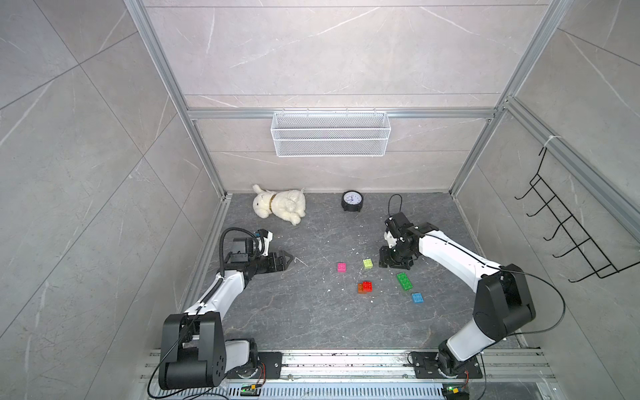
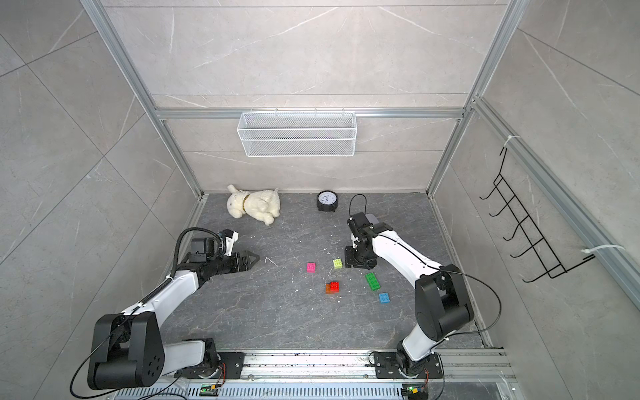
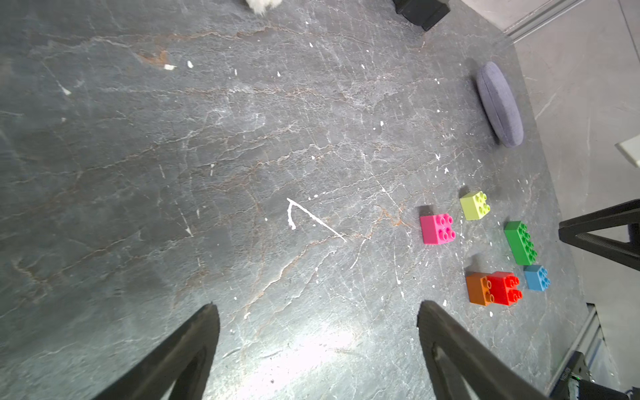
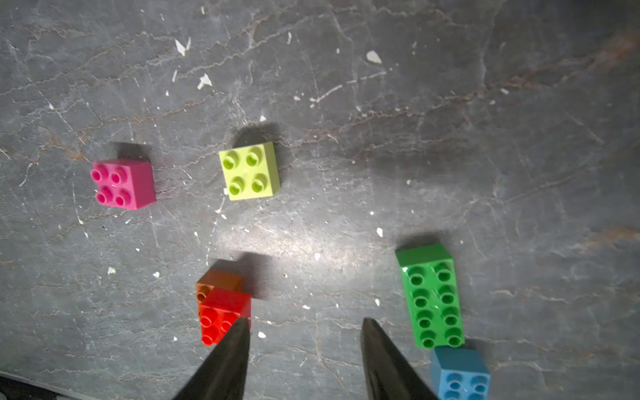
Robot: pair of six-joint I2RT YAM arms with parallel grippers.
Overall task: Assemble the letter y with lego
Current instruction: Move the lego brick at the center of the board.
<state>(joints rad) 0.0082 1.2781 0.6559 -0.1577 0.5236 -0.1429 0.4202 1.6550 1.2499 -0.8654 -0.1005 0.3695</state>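
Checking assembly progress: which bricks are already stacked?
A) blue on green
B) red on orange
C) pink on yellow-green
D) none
B: the red brick sits on top of the orange brick, offset to one side so part of the orange still shows.

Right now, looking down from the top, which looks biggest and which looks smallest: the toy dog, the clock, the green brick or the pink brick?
Biggest to smallest in a top view:
1. toy dog
2. clock
3. green brick
4. pink brick
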